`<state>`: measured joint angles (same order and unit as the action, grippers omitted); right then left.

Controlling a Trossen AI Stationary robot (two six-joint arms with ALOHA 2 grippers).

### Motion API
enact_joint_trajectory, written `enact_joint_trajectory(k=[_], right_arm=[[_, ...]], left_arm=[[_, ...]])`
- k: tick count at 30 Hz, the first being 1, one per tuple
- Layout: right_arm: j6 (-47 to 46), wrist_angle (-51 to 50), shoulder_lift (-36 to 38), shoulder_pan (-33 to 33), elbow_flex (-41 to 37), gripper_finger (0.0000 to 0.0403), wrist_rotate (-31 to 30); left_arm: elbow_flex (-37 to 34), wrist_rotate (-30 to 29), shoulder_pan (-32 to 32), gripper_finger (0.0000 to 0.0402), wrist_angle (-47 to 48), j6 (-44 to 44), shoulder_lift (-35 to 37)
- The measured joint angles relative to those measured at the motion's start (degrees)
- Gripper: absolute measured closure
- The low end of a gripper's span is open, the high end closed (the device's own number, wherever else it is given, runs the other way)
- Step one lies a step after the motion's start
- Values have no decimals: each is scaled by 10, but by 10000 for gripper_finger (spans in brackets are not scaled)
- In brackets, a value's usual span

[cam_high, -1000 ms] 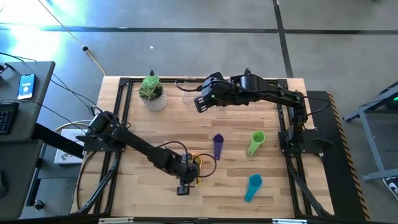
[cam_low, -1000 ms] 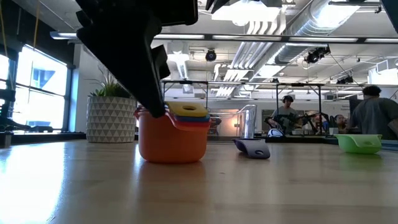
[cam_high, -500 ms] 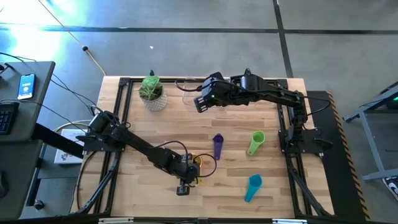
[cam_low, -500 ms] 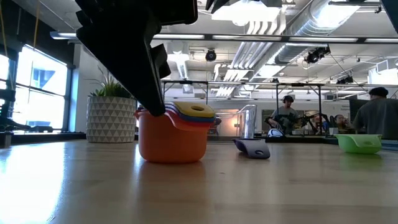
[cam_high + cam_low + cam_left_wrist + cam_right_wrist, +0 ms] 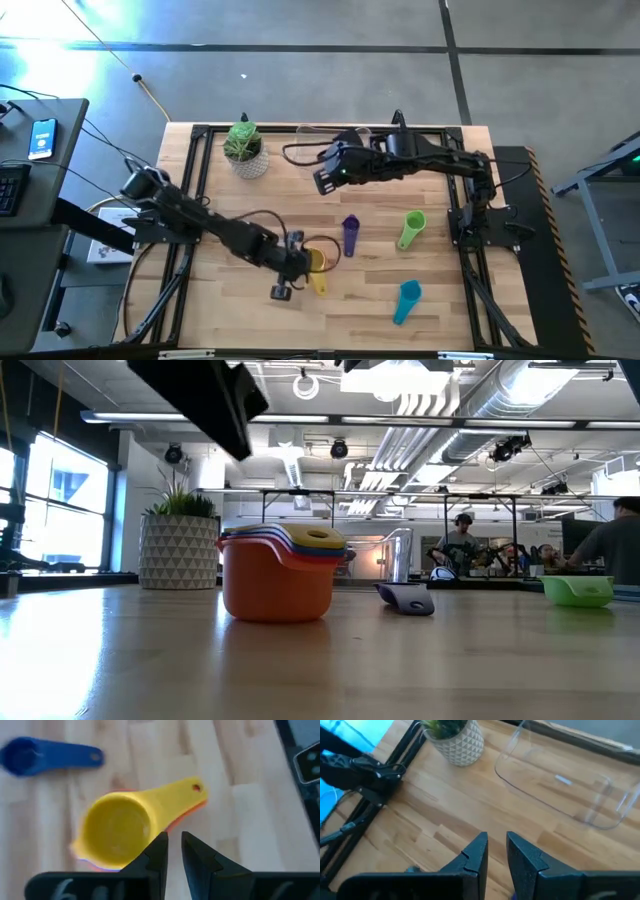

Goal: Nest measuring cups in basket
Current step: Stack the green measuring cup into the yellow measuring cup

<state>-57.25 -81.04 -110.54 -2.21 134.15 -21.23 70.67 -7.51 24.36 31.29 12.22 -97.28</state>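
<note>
Lifted clear of the nested stack of orange, red, blue and yellow plastic measuring cups [image 5: 280, 572], the left gripper [image 5: 173, 851] is seen above it, fingers [image 5: 156, 854] nearly closed with a narrow gap, nothing held. That stack [image 5: 316, 265] is left standing on the wooden worktop [image 5: 240, 300]. A purple cup [image 5: 350, 235], a green cup [image 5: 411, 228] and a teal cup [image 5: 406, 300] are seen lying apart. The right gripper [image 5: 496, 854], fingers likewise almost closed and empty, is held beside the clear rectangular plastic basket [image 5: 560, 787] near a white-potted green plant [image 5: 244, 148].
</note>
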Motion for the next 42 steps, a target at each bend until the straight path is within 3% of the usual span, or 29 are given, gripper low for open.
enact_joint_trajectory(k=[9,19,27,35,42], right_arm=[[-138,-87,0,-44,0,341,-38],[-226,-90,-6,-97,-11,341,-75],[-335,-89,-4,-126,-129,341,-54],[-478,-91,-4,-160,-240,341,-14],[-538,-90,-3,-178,-309,341,32]], left_arm=[[-1,-28,-28,357,83,-88,114],[0,-88,-57,357,155,-150,221],[0,-89,-93,357,208,-173,283],[-34,-89,-140,357,233,-174,339],[-84,-87,-176,357,255,-169,380]])
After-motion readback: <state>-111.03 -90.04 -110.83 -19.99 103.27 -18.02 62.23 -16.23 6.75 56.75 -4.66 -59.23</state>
